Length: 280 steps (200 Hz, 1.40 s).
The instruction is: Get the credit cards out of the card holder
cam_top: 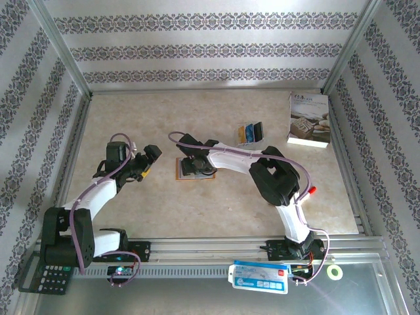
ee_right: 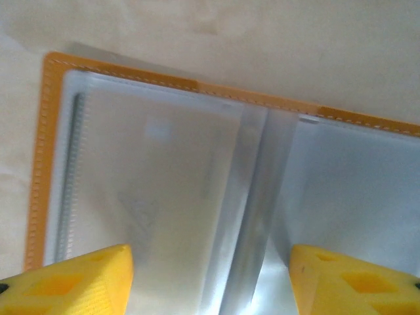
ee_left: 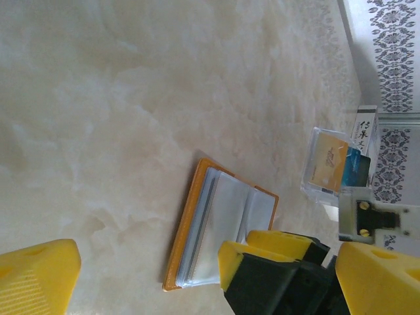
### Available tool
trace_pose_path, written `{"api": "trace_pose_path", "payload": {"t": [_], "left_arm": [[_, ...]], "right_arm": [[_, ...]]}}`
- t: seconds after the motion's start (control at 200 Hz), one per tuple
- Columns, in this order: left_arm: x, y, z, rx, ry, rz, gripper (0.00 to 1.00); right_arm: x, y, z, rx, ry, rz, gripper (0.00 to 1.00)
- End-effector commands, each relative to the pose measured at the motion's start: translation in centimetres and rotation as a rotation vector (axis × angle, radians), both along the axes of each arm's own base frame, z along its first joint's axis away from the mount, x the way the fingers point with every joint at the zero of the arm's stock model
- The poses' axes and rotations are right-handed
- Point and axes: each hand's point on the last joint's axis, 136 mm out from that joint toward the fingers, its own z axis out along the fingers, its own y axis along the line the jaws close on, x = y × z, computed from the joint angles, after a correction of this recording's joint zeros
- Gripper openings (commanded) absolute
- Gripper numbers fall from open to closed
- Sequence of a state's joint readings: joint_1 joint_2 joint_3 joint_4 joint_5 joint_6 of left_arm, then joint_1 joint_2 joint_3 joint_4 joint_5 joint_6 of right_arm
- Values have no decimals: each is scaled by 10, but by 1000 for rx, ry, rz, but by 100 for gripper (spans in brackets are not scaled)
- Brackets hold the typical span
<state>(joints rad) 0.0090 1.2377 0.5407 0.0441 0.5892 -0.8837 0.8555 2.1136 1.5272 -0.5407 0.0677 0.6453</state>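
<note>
White-and-black arms (cam_top: 98,190), lilac cables (cam_top: 172,136), yellow fingers (ee_right: 72,282)

white book (cam_top: 308,119): table's far right | calculator (cam_top: 47,279): near-left corner | pale ring (cam_top: 335,272): near-right

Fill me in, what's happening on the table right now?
The right gripper is open, poised low over the open card holder, which lies flat on the table with its clear sleeves facing up. The sleeves in view look empty. The left gripper hangs open just left of the holder, touching nothing. A few cards sit farther back, apart from the holder, in what looks like a clear tray, near a white book.
</note>
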Motion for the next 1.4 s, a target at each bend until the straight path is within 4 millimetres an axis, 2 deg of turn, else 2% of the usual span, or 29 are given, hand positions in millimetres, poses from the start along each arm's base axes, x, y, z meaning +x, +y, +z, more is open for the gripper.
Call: {"api": "trace_pose_path", "payload": {"t": [0.0, 0.225, 0.365, 0.495, 0.625, 0.794, 0.919, 1.024, 1.184, 1.394], "left_arm": [[9, -2, 12, -45, -53, 1, 100], [3, -6, 2, -59, -26, -11, 100], [3, -12, 1, -61, -16, -40, 99], [3, -17, -2, -64, -6, -62, 94], [2, -27, -7, -84, 7, -90, 85], [1, -46, -8, -102, 16, -144, 69], [1, -61, -7, -117, 21, -190, 51], [1, -75, -6, -133, 23, -239, 40], [5, -94, -7, -137, 24, -289, 29], [12, -110, -22, -156, 59, -308, 16]], "right_arm": [[-6, -9, -12, -75, 20, 7, 64], [-16, -32, -35, -163, 59, 8, 60], [-20, -41, -48, -182, 93, 6, 53], [-22, -46, -53, -186, 107, 2, 41], [-21, -46, -53, -172, 111, -3, 35], [-19, -44, -51, -152, 112, -3, 32], [-18, -42, -50, -140, 112, -3, 32], [-18, -40, -49, -131, 113, -2, 31], [-16, -39, -46, -118, 108, -3, 31], [-16, -37, -43, -99, 101, -6, 31]]}}
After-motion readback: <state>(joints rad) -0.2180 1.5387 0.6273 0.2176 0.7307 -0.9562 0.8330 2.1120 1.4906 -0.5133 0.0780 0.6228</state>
